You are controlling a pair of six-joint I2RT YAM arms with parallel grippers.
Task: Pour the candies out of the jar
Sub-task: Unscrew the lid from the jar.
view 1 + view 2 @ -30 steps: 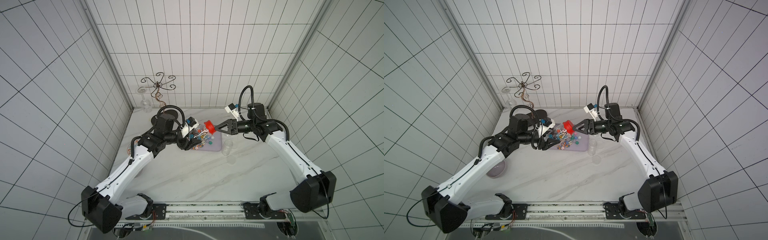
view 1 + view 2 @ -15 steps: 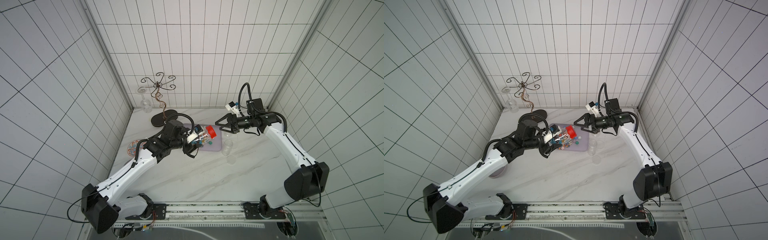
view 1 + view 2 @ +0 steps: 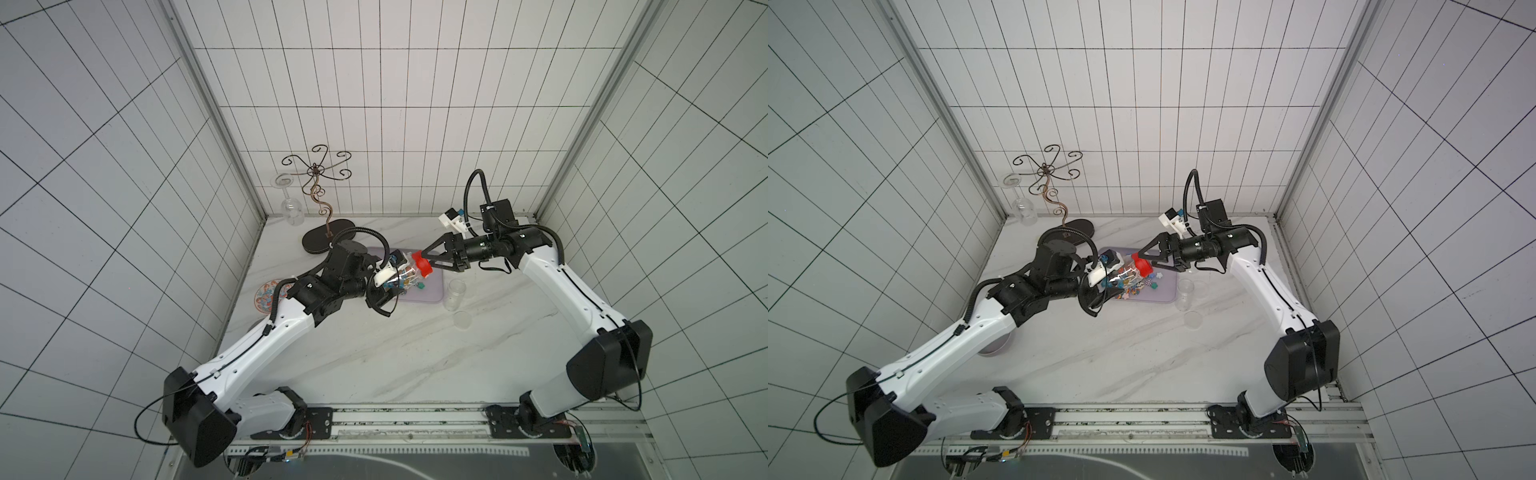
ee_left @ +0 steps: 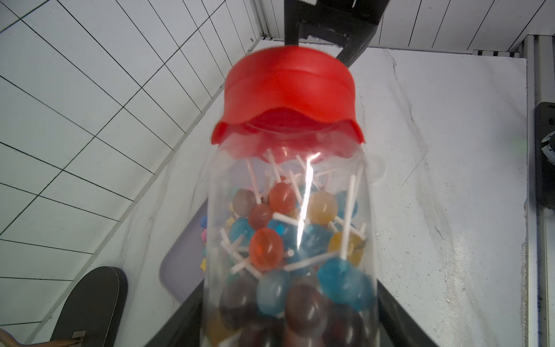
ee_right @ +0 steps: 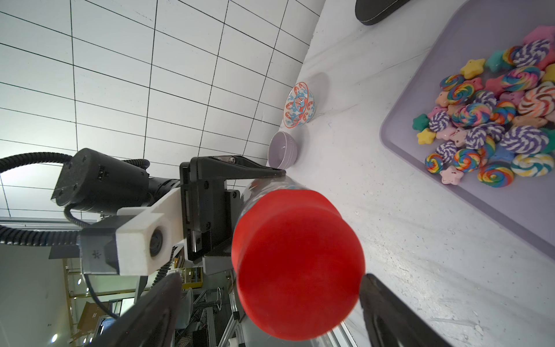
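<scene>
A: Where is the jar (image 4: 288,240)?
B: The left tool (image 3: 388,289) clamps its body, aloft near the tray (image 5: 525,204), with the candies (image 4: 265,245) inside. Its long axis points lid (image 5: 297,261) first at the right tool (image 3: 426,257).
A: And that tool?
B: Its jaws are wide and straddle the lid without gripping. It is the farther one.

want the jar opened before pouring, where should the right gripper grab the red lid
Grip the red lid by its round side wall, coming end-on at its flat top: the left gripper holds the jar body, so only the lid end is free.
</scene>
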